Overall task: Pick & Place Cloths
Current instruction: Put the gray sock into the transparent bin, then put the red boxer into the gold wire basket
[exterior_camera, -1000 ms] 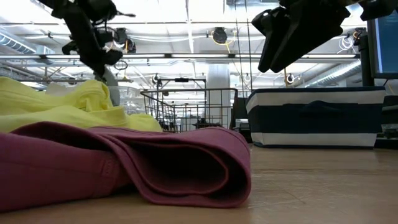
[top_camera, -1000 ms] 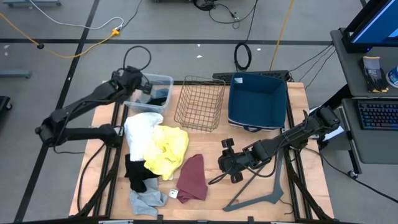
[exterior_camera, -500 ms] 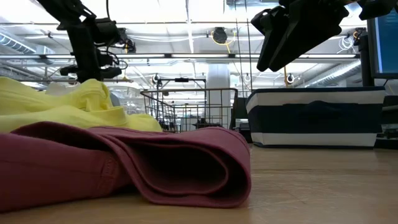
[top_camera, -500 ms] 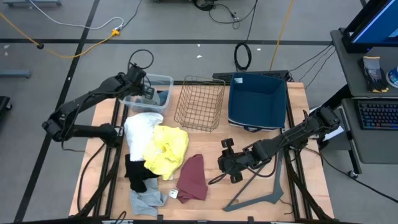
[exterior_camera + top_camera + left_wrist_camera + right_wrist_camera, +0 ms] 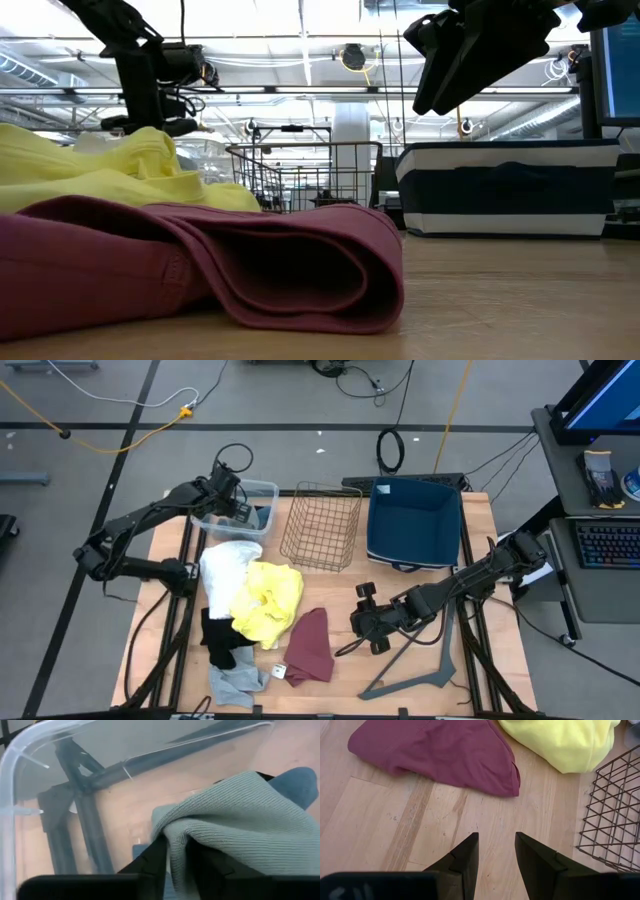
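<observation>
My left gripper reaches into a clear plastic bin at the table's far left and is opening on a grey-green knit cloth. A blue cloth shows behind it in the bin. A pile lies on the table near the bin: white cloth, yellow cloth, maroon cloth, black cloth, light grey cloth. My right gripper hangs open above bare wood, right of the maroon cloth. My left gripper is letting go of a bunched fold of the grey-green cloth between its two fingers, coming from above into the bin. The rest of the cloth bulges out past the fingers over the bin's floor, against the blue cloth.
A wire basket and a dark blue fabric bin stand in a row to the right of the clear bin. A grey V-shaped metal bar lies near the right gripper. Bare wood lies under the right gripper.
My left gripper has moved a little toward the table's right, farther over the clear bin, and has sunk lower into it. The right arm and the pile of cloths have kept still.
</observation>
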You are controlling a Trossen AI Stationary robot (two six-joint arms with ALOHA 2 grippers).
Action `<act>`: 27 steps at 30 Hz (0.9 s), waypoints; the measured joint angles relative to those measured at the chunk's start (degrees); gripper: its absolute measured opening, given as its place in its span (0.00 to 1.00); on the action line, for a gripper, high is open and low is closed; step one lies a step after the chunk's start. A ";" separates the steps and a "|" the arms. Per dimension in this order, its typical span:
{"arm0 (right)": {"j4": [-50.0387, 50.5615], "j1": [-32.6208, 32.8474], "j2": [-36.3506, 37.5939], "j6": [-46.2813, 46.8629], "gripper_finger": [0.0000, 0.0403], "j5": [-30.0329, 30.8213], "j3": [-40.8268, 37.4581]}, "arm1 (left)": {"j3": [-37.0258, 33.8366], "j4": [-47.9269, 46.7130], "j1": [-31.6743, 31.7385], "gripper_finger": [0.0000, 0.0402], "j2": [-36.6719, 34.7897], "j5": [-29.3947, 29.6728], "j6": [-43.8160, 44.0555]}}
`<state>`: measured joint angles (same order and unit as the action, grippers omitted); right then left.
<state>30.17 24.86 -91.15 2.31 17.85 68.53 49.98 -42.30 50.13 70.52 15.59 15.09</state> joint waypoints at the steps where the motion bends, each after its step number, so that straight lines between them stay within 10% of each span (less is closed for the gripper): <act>1: 0.00 0.00 0.00 0.00 0.29 0.00 0.00 | 0.00 0.00 0.00 0.26 0.00 -0.19 -0.05; 14: -0.02 0.00 0.00 0.02 0.29 0.00 0.00 | 0.00 -0.02 0.00 0.68 -4.78 -0.35 -3.35; 27: -1.68 0.00 0.02 -0.05 0.29 -0.07 0.00 | 0.00 -0.02 -0.30 0.76 -17.40 -2.11 -2.31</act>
<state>28.49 24.86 -91.13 2.25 17.78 68.53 49.98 -42.33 49.83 53.13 13.48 12.78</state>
